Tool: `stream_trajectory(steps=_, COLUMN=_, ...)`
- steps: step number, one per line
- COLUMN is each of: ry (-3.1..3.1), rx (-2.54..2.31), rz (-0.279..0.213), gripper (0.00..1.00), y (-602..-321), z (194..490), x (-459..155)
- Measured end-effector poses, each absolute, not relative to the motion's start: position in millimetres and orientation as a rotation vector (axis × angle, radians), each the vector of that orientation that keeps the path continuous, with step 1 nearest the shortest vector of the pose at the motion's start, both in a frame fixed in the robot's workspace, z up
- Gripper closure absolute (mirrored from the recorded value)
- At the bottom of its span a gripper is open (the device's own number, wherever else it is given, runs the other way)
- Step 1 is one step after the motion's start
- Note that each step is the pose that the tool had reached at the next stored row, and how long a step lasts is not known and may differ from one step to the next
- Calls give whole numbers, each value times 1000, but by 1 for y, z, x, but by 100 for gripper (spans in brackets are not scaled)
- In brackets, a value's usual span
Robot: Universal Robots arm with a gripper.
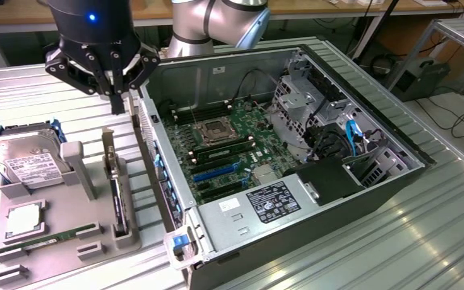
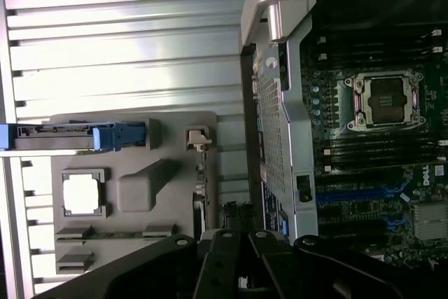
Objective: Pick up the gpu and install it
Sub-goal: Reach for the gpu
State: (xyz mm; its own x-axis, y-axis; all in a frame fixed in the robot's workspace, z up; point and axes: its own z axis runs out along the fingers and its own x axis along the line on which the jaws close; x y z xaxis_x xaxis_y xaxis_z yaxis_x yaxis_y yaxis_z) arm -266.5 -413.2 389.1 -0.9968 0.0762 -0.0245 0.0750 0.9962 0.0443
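Hovering over the parts tray: gripper (image 1: 118, 109) has its fingers pressed together with nothing between them. The tips sit above the bracket end of the gpu (image 1: 118, 193), clear of it, no contact.

The gpu stands on edge in its slot in the grey tray (image 1: 58, 208), on the side nearest the PC case (image 1: 345, 208). Not yet lifted, not yet installed.

Also on the tray:
- an upright post (image 1: 77, 166) just beside the card
- a hard drive (image 1: 26, 163) in a blue caddy, toward the exterior view's left
- a CPU chip (image 1: 24, 220)
- a RAM stick (image 1: 51, 237) standing on edge in its holders

The case lies open on its side just beside the tray. Motherboard (image 1: 240, 151) is exposed, CPU socket (image 1: 215, 130) looks empty, and a blue expansion slot (image 1: 215, 173) looks free.

My read is that the step in hand is the approach for the grasp. To do it well:
- Spread the jaws before any descent, else the tips land on the card's top edge.
- Shift along the card toward mid-length. A grip at the bracket end would likely let it swing.
- Square the jaw axis across the thin faces.
- Pinch board and shroud, not loose parts.
- Pull straight up out of the slot. Post and case wall are close on either side, so there's little room for sideways drift.
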Motion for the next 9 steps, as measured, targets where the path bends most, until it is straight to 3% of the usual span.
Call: stream_trajectory(steps=9, ry=3112, rx=118, rz=68, gripper=89, y=-418, z=389, x=-267)
